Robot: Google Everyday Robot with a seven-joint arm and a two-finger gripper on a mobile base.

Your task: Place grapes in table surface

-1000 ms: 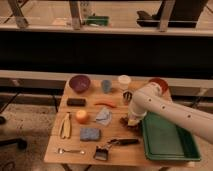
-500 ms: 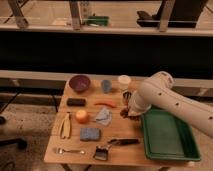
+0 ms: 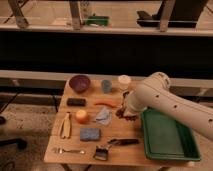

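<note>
Jaws cannot be read from this view, because my robot's bulky white arm (image 3: 165, 100) covers most of the gripper (image 3: 123, 111); I cannot tell whether they are apart or closed. Compared with a second ago, I see the arm has swung left, away from the green plastic tray (image 3: 165, 136), so its tip now sits over the light tan wooden table surface (image 3: 120, 152), just right of the crumpled grey-blue cloth (image 3: 103, 116). At that tip I see the small dark purple-brown cluster of grapes (image 3: 121, 113), though I cannot tell whether it is held or already resting. I judge the carry from the tray side is finished, but I cannot tell whether the placing is still to come. Nearby lie a thin orange carrot (image 3: 105, 104) and a round orange fruit (image 3: 81, 116), both undisturbed since then.
</note>
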